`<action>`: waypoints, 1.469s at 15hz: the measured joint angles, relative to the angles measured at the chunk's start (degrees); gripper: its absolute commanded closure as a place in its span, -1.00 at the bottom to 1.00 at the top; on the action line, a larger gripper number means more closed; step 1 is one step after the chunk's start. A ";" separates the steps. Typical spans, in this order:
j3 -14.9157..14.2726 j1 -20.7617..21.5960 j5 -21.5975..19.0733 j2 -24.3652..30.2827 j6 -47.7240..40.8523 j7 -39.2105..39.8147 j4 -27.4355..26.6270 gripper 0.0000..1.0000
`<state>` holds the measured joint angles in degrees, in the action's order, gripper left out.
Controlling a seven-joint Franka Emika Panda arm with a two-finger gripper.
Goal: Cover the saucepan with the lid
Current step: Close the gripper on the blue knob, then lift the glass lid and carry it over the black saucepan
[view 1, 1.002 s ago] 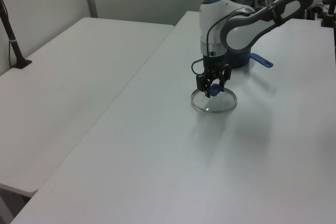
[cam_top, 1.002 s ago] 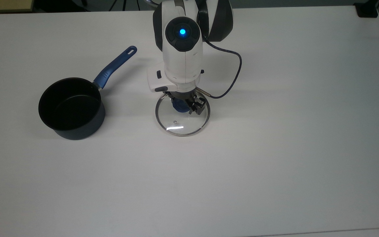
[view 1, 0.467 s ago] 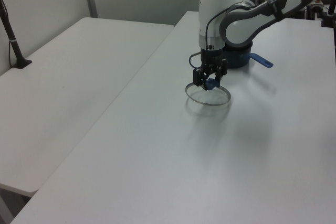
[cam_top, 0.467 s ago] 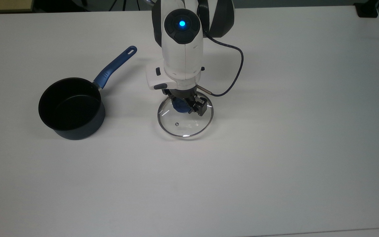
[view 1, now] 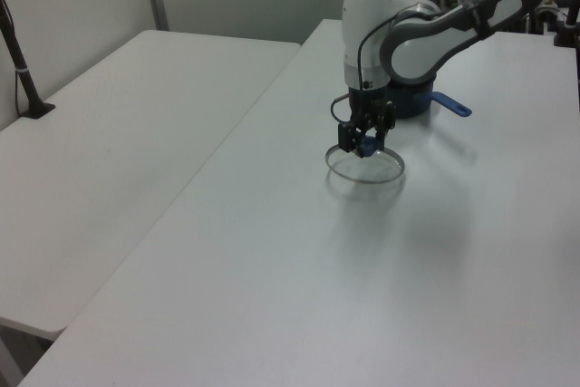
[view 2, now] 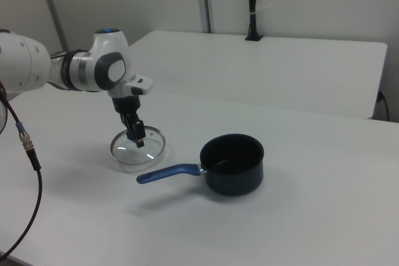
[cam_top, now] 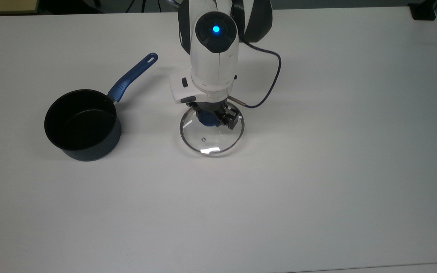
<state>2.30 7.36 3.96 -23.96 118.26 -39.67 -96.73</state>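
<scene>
Closed on the blue knob (cam_top: 205, 120) of the lid (cam_top: 211, 139), the gripper (cam_top: 212, 117), holding the glass disc just above the desk (cam_top: 317, 189), roughly level, near the middle of the desk's width and toward the far edge in the top view. Open and empty, well apart toward the top view's left, the saucepan (cam_top: 82, 125), with its blue handle (cam_top: 132, 77) angled toward the far edge. Best done now: lift high enough to clear the pot's rim, keep the disc level so it doesn't swing on the knob, carry across to the top view's left, centre over the black inside, lower straight down, and release only once the metal rim seats all round. Worth watching: knob slipping, rim catching on one side.
</scene>
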 measured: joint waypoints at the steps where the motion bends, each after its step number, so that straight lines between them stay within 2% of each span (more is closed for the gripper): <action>1: 0.00 -0.06 0.00 0.27 -2.29 0.63 0.93 -0.21; 3: 0.00 -0.20 0.00 1.02 -5.66 1.27 2.91 -0.21; 7: 0.00 -0.30 0.01 1.69 -6.77 1.32 4.12 -0.21; 11: -0.64 -0.73 0.14 2.51 -12.26 1.33 8.06 -0.21; 18: -0.83 -1.43 4.19 3.46 -16.53 1.35 10.32 -0.21; 22: -1.18 -3.02 4.51 3.61 -17.65 1.35 11.88 -0.21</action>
<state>1.12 4.34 8.46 -20.35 100.61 -38.32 -84.85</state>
